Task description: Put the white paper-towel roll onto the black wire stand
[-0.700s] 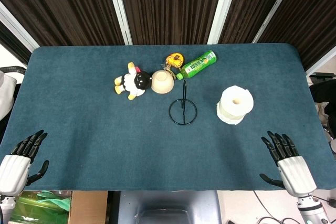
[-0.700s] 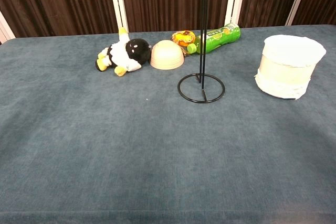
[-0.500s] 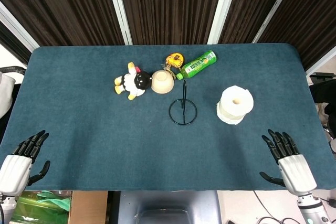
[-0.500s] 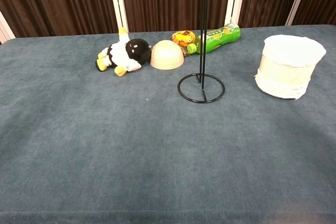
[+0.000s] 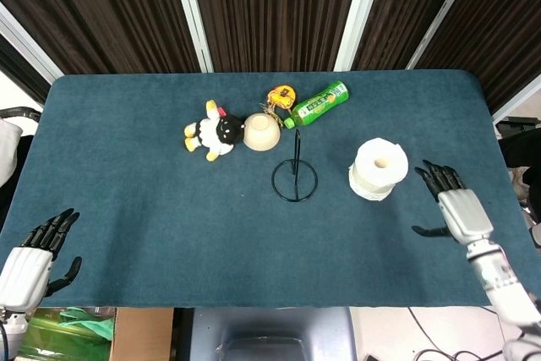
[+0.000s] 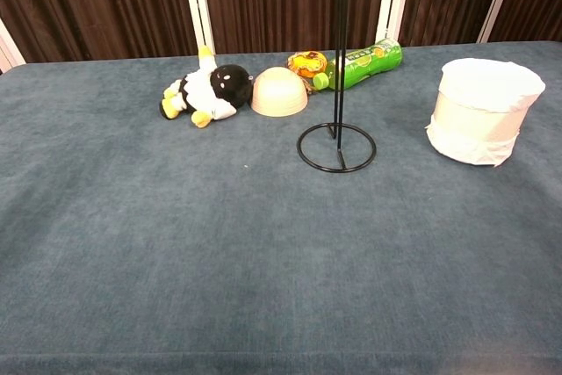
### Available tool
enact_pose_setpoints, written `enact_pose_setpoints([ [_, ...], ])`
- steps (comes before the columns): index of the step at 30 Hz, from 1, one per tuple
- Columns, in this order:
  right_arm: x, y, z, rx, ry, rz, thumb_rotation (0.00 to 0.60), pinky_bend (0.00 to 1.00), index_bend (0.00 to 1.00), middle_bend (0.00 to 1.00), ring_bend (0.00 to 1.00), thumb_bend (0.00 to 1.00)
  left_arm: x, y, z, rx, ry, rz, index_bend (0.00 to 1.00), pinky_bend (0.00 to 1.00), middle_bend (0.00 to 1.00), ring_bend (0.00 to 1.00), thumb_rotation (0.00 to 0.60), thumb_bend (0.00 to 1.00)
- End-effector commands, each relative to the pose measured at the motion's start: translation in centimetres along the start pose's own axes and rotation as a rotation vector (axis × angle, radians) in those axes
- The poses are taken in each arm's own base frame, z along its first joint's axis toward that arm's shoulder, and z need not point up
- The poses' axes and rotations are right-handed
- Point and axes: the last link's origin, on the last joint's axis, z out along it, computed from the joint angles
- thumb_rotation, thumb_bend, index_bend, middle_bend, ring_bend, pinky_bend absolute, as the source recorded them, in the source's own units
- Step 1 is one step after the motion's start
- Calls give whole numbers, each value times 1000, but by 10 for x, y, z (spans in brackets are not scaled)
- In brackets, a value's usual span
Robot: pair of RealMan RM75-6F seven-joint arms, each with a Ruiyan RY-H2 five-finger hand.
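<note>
Table (image 5: 127, 209) first: a blue felt-covered top carrying everything, with the right hand (image 5: 450, 205) over its right side, fingers spread and holding nothing, just beside the paper-towel roll (image 5: 379, 169) but apart from it. The left hand (image 5: 34, 253) sits at the near left corner, fingers likewise apart and empty. The roll stands on end toward the right edge, its hollow core facing up, well clear of the wire stand (image 5: 295, 172), which stands near the table's middle with its ring base flat and its thin post upright. A roll like this is probably light and soft, with a loose outer sheet that looks ragged near the bottom, so squeezing hard would dent it; a broad grip around the outer wall at mid-height, thumb opposite the fingers, seems the safest hold and leaves the core free to drop over the post. Toward the far edge lie a green bottle (image 5: 317, 104), a stuffed toy (image 5: 211, 131), an upturned bowl (image 5: 261, 132) and a small orange trinket (image 5: 280, 95).
</note>
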Motion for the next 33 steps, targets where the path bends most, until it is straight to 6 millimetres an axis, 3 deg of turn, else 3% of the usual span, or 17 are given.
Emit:
enact_pose_setpoints([
  [1, 28, -3, 57, -57, -119, 36, 600, 0, 0, 0, 0, 59, -1, 0, 1, 6, 0, 4, 0, 254, 70, 127, 600, 435],
  [16, 22, -16, 114, -113, -201, -30, 600, 0, 0, 0, 0, 54, -3, -3, 6, 28, -3, 10, 0, 256, 74, 129, 600, 434],
  [33, 10, -34, 145, -141, -324, 15, 600, 0, 2, 0, 0, 63, 0, -6, 8, 40, 10, 4, 0, 259, 73, 130, 600, 434],
])
